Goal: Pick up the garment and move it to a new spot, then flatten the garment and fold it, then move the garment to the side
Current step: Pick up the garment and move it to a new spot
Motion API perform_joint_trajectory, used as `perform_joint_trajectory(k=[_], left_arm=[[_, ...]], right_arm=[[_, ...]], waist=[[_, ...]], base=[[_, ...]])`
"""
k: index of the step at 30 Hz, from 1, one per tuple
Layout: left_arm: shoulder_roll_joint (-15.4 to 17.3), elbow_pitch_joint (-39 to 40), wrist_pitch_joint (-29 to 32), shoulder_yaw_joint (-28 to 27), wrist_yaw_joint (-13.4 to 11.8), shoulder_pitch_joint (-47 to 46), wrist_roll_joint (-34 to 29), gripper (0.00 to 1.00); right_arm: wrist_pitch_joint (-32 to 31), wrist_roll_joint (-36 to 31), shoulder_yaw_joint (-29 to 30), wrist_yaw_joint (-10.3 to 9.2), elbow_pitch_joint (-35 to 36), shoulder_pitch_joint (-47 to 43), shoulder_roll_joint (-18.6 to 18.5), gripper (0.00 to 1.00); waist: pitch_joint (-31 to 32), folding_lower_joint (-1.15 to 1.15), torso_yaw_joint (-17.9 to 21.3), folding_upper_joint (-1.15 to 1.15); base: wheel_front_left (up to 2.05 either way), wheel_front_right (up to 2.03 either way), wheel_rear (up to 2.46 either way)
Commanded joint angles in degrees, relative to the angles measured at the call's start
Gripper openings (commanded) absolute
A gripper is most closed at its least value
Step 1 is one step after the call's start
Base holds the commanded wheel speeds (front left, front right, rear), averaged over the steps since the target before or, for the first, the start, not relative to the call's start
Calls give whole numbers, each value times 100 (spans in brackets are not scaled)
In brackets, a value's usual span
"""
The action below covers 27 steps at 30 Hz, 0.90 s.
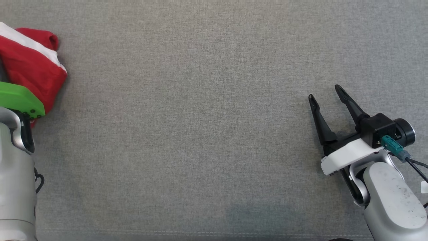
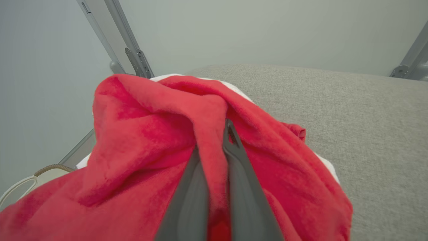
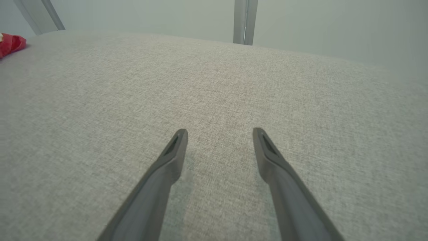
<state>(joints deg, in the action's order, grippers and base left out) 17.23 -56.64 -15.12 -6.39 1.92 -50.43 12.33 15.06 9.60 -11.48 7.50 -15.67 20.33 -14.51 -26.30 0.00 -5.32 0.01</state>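
The red fleece garment with a white band (image 1: 31,68) runs off the head view's left edge, its lower part covered by a flat green plate (image 1: 18,98). From the left wrist, a red fold buries one fingertip of the left hand (image 2: 214,142).

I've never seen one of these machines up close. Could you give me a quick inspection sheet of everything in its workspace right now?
Surface: grey woven fabric surface, bare across the middle.
Job's things: red fleece garment with a white band, bunched at the left edge.
Clutter: nothing seen.
Pincers: left pincer shut on a fold of the garment; right pincer open, holding nothing, over bare fabric.
Cables: black cable with a teal plug at the right wrist.
Surroundings: pale wall and grey metal posts behind the surface.
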Motion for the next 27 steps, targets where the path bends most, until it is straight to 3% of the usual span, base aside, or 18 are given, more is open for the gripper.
perform_joint_trajectory(k=[1, 6, 12, 15, 19, 22, 27], left_arm=[[19, 37, -5, -33, -37, 136, -36, 0], [-39, 705, -6, 39, 197, 321, -164, 0], [-596, 1582, -4, 343, 457, 725, -254, 0], [-975, 1919, -5, 592, 519, 954, -206, 0], [-1233, 2114, -5, 937, 549, 1207, -93, 0], [-1406, 2249, -5, 1527, 560, 1492, 305, 0], [-1418, 2486, -4, 2468, 562, 1602, 1307, 0]], right_arm=[[17, 34, 32, -2, -22, -8, 78, 100], [17, 95, 45, -2, -68, -106, 315, 100], [16, 152, 30, -2, -177, -267, 602, 100], [17, 153, 59, -2, -197, -375, 714, 100], [16, 202, 91, -2, -232, -437, 782, 100], [17, 215, 152, -2, -251, -540, 842, 100], [17, 206, 185, -2, -255, -594, 858, 100]], waist=[[159, 0, 24, -1], [535, 0, 117, -1], [1110, 0, 338, -1], [1311, 0, 505, -1], [1446, 0, 717, -1], [1525, 0, 1040, -1], [1454, 0, 1465, -1]], base=[[0, 0, 0], [0, 0, 0], [0, 0, 0], [0, 0, 0], [0, 0, 0], [0, 0, 0], [0, 0, 0]])
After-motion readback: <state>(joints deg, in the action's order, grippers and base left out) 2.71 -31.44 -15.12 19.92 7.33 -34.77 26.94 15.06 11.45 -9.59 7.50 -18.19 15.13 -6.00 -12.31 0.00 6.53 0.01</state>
